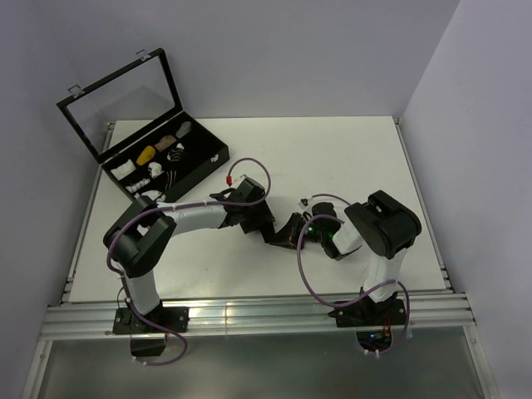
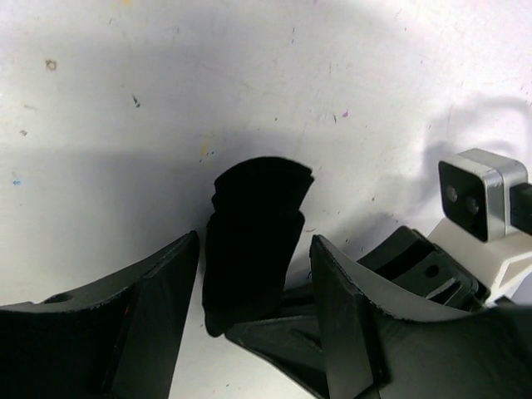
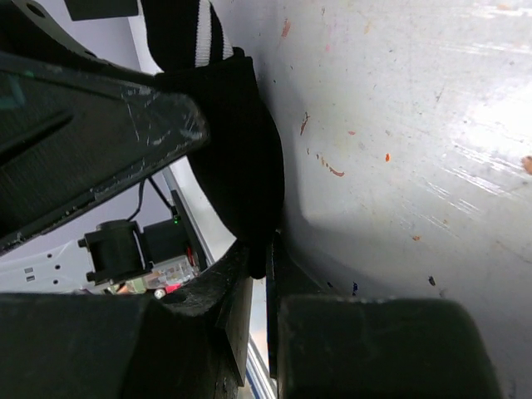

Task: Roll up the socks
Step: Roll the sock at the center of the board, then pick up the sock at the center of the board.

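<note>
The black socks (image 2: 259,193) lie as a folded, partly rolled bundle on the white table. My left gripper (image 2: 255,241) is open, with one finger on each side of the bundle. My right gripper (image 3: 264,252) is shut on the edge of the socks (image 3: 245,158), and their white stripes (image 3: 204,33) show at the top of the right wrist view. A right finger lies under the bundle in the left wrist view. From the top camera both grippers (image 1: 268,229) (image 1: 293,233) meet at mid-table, and the socks are hard to tell apart between them.
A black case (image 1: 212,158) with an open glass lid (image 1: 125,100) stands at the back left. It holds small white, yellow (image 1: 146,155) and tan rolled bundles. The right wrist camera (image 2: 482,199) sits close beside my left gripper.
</note>
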Motion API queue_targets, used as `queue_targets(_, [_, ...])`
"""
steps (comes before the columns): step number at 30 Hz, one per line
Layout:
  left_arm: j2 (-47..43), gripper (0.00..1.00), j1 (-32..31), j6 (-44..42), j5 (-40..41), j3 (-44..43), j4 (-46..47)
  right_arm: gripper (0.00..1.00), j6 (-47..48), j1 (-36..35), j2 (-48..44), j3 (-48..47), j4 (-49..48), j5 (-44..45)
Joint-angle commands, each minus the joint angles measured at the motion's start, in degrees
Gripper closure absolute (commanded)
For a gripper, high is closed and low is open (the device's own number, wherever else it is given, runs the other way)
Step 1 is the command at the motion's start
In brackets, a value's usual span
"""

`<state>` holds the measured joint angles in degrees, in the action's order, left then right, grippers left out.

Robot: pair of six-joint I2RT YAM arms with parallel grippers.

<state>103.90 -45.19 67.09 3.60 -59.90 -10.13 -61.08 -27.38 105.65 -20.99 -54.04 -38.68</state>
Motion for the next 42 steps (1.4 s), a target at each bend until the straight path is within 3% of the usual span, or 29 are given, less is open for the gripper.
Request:
queue_targets(1, [5.7,0.37,0.0,-2.5,4.8,1.2,-10.9,1.0,0.7,0.3,1.4,0.1,2.1,0.7])
queue_targets(16, [15.7,0.44,-5.1,-5.8,10.3,-8.0,-27.1,1.0,0.9,0.2,0.4,-1.2,3.5,1.2])
queue_targets(22, [19.1,0.52,-7.4,-6.3,13.4,-9.9,-32.5,1.0,1.1,0.2,-0.8,-1.8,4.7,2.3])
queue_targets(25, [20.0,0.65,-7.7,-6.4,13.7,-9.8,-33.0,1.0,0.9,0.3,-0.8,-1.9,4.2,2.4])
queue_targets(26, [20.3,0.75,-7.7,-6.4,13.7,-9.9,-33.0,1.0,0.7,0.3,-0.8,-1.8,3.7,2.4])
queue_targets(28, [20.9,0.85,-8.1,-6.7,14.1,-10.3,-33.4,1.0,0.6,0.3,-1.2,-1.7,3.4,2.2])
queue_targets(29, [21.2,0.97,-8.2,-6.9,14.0,-10.6,-33.5,1.0,0.7,0.4,-1.5,-1.6,3.6,2.2])
queue_targets(31, [22.5,1.0,-8.4,-7.9,13.3,-11.5,-33.6,0.98,1.4,0.4,-3.2,-1.4,4.3,2.5])
queue_targets(34, [22.8,1.0,-8.4,-8.4,14.6,-12.2,-34.2,0.87,4.5,0.4,-6.8,-1.2,9.1,3.8])
queue_targets(35, [22.8,1.0,-8.3,-8.5,16.3,-12.3,-34.5,0.79,5.6,0.4,-10.6,-1.2,13.3,4.4])
queue_targets(38, [21.5,1.0,-7.4,-9.1,18.8,-13.0,-35.1,0.64,11.8,0.4,-19.5,-2.1,25.6,8.8])
queue_targets(42, [16.5,1.0,-5.4,-11.5,23.6,-13.6,-34.5,0.52,19.3,0.4,-31.3,-3.8,40.8,15.8])
